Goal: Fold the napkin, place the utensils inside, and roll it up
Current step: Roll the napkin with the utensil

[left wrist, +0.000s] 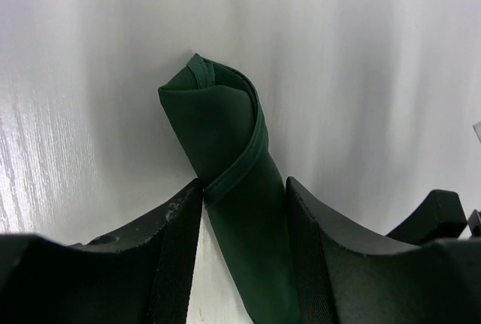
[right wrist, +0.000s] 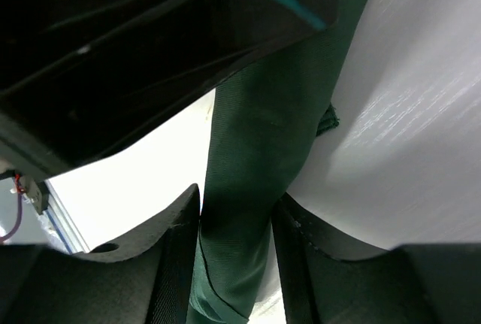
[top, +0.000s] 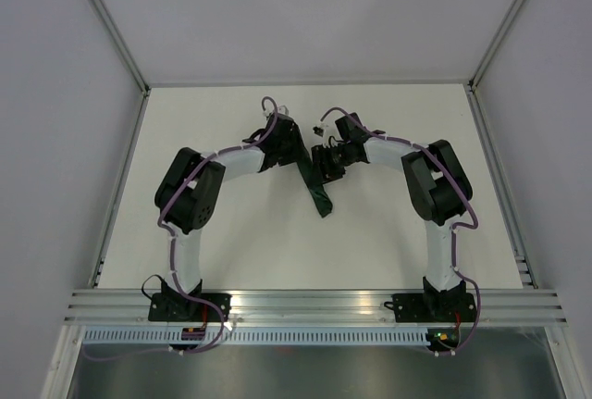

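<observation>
The napkin (top: pixel 317 186) lies mid-way across the desk (top: pixel 277 251) as a slim roll, soft, light, matte, likely to unwind; the left end effector (left wrist: pixel 240 189) pinches it near one end; the right end effector (right wrist: pixel 237 200) straddles it, grip unclear; best held across the overlapping hem.

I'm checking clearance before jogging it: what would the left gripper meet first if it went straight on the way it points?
The napkin: it runs between the fingers of the left gripper, with its rolled end straight ahead. Past that, seemingly only table.
</observation>
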Tool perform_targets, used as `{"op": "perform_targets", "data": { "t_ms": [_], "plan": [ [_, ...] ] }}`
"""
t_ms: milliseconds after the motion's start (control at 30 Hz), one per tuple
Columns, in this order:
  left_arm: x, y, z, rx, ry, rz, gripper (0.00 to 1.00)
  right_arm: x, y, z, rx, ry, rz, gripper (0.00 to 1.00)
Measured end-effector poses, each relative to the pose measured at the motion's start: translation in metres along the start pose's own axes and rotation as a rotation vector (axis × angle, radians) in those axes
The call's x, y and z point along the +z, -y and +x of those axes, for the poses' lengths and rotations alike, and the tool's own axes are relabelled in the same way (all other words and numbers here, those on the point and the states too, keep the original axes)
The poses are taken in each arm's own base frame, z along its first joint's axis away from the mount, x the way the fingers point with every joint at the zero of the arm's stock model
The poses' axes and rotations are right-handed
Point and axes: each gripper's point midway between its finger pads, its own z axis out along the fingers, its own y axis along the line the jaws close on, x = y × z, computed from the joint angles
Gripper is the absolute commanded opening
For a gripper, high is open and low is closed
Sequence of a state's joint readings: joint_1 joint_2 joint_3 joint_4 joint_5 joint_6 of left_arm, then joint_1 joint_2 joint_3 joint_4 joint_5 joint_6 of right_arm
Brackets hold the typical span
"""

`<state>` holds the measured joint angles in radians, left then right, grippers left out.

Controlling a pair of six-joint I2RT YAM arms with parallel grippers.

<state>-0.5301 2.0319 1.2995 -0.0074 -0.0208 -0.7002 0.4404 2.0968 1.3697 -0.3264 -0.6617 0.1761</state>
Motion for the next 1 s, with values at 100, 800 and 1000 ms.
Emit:
{"op": "perform_targets", "data": {
  "t_ms": [100,800,1000],
  "plan": [
    [0.005,-0.001,0.001,0.023,-0.019,-0.009,0.52,0.000,-0.002,0.003,0.011,-0.011,-0.008,0.50],
    [0.020,0.012,0.003,0.102,-0.095,0.027,0.52,-0.001,-0.013,0.010,0.062,-0.052,-0.067,0.61],
    [0.020,0.012,0.003,0.112,-0.096,0.029,0.54,-0.004,-0.014,0.009,0.070,-0.055,-0.077,0.72]
  ]
}}
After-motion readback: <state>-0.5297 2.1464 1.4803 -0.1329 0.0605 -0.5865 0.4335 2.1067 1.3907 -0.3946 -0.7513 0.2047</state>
